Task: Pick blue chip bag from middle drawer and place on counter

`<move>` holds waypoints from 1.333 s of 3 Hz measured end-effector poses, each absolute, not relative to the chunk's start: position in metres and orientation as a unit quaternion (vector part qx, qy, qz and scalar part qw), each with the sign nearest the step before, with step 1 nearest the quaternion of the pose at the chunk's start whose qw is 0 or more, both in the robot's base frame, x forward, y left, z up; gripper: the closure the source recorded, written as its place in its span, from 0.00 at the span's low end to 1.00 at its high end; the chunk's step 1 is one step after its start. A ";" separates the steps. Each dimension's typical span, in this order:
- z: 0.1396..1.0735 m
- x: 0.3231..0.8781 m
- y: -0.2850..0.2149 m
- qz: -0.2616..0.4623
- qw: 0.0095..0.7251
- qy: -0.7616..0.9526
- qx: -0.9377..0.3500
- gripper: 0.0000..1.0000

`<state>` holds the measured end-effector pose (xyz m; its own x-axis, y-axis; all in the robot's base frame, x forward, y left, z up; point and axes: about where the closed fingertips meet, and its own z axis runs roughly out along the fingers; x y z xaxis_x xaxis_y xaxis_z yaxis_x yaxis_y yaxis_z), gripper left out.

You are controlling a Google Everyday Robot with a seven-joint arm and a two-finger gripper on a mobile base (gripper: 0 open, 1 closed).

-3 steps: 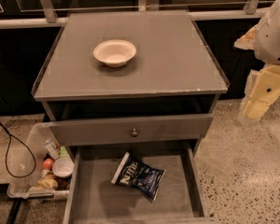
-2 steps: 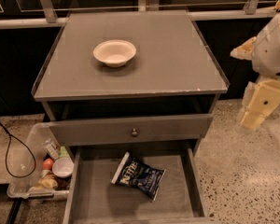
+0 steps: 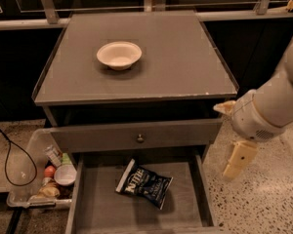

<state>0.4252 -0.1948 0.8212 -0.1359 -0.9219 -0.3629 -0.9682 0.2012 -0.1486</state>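
— Where is the bag (image 3: 144, 183)?

— In the drawer (image 3: 95, 204), which is pulled out. It lies flat on the drawer's grey bottom, about midway between the side walls and nearer the back. It is turned at an angle, white lettering up, and nothing touches it.

— And the tool (image 3: 237, 143)?

— Outside the drawer, beyond its right wall and higher than its rim, at the end of the pale arm that comes in from the right. It is well apart from the bag and holds nothing. It is released.

— What is over the drawer?

— A closed front (image 3: 88, 139) with a small round knob (image 3: 140, 138) sits directly above it. Higher up is the tabletop (image 3: 176, 57). A shallow cream bowl (image 3: 118, 54) stands on it, upright, left of the drawer's midline.

— Anything beside the drawer?

— A clear bin (image 3: 24, 179) stands just outside the drawer's left wall, with small packets and cups in it. A dark cable (image 3: 6, 156) loops further out on the same side.
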 end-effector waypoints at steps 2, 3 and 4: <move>0.817 0.423 -0.195 0.061 0.188 0.752 -0.629 0.00; 0.779 0.429 -0.183 0.084 0.202 0.754 -0.620 0.00; 0.701 0.430 -0.163 0.134 0.227 0.762 -0.592 0.00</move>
<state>0.4304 -0.1629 0.7007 -0.1965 -0.8406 -0.5048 -0.9625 0.2635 -0.0641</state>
